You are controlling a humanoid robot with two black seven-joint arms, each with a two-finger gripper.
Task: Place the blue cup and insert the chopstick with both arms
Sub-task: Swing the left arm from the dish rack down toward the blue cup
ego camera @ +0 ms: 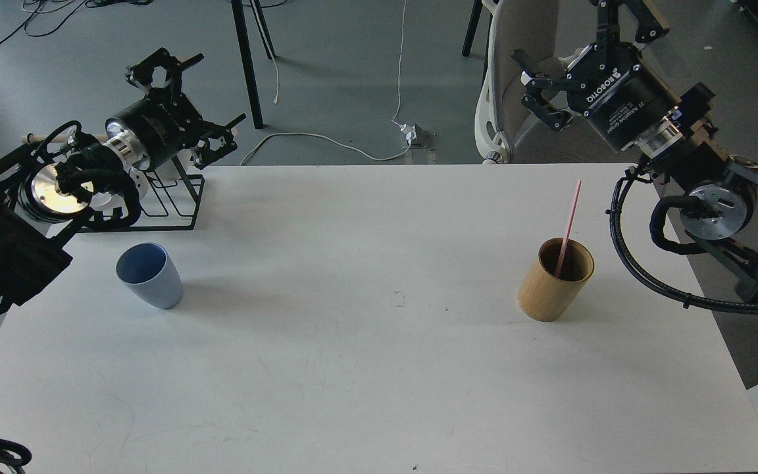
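White table [366,368]; both arms raised at its far corners, fingers spread.

This looks like a robotics lab or test room, not a home. A plain white desk [379,368] stands on a bare grey floor [339,72], and everything else sits around it. Beyond the desk's far edge, loose cables [313,139] trail across the floor to a small plug block [416,134]. More black cables [56,6] lie in the far left corner past the desk. Black metal legs [246,62] of some stand rise behind the desk, and a pale office chair [517,79] is parked at its far right corner. Two black robot arms with exposed cabling reach in over the desk's left and right ends.
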